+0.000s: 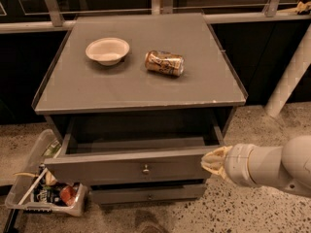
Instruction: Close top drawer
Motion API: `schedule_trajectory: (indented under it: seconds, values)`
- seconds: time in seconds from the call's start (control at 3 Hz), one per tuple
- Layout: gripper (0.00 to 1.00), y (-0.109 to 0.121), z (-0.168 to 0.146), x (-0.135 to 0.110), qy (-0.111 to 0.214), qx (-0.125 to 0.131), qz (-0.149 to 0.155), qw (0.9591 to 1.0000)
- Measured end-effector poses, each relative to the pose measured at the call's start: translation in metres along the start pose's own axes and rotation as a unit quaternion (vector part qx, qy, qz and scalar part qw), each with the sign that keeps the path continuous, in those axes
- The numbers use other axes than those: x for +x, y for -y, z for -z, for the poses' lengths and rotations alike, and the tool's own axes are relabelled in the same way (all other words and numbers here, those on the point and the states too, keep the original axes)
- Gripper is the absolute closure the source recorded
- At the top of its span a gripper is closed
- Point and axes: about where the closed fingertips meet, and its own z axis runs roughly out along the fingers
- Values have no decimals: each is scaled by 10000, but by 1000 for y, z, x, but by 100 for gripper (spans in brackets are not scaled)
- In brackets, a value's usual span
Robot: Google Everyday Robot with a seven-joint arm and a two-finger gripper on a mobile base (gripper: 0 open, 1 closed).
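The top drawer point(131, 168) is a wide grey drawer with a small round metal knob point(145, 169) at its centre. It stands pulled out from under the grey cabinet top point(141, 89), and its dark inside looks empty. My gripper point(212, 161) comes in from the right on a thick white arm point(272, 166). Its pale tip is at the right end of the drawer front, touching or almost touching it. A lower drawer front point(146, 194) shows below.
A white bowl point(107, 50) and a gold can on its side point(164, 63) lie on the cabinet top. A clear bin of packets point(46, 194) sits on the floor at the left. A white post point(290, 76) stands at the right.
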Motion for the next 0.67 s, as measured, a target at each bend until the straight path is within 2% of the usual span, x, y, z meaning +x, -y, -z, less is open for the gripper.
schedule_trajectory:
  seconds: [0.33,0.67]
  values:
    - [100,0,0,0,0,1,0,10000]
    - [100,5,-51,14,-59,-291,-46,9995]
